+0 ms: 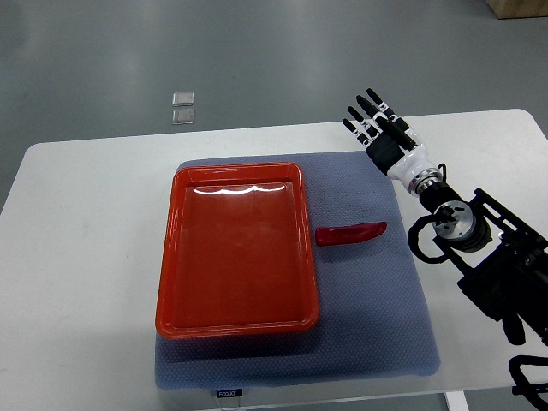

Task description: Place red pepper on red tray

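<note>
A long red pepper (352,233) lies flat on the grey mat (368,308), just right of the red tray (169,257), its stem end near the tray's rim. The tray is rectangular and has nothing in it. My right hand (377,124) hovers over the mat's far right corner, well beyond the pepper, with fingers spread and holding nothing. Its arm (479,248) comes in from the right edge. The left arm does not show.
The mat lies on a white table (77,257) whose far edge runs behind the tray. Two small clear squares (183,107) sit on the grey floor beyond the table. A cardboard corner (518,8) shows at the top right.
</note>
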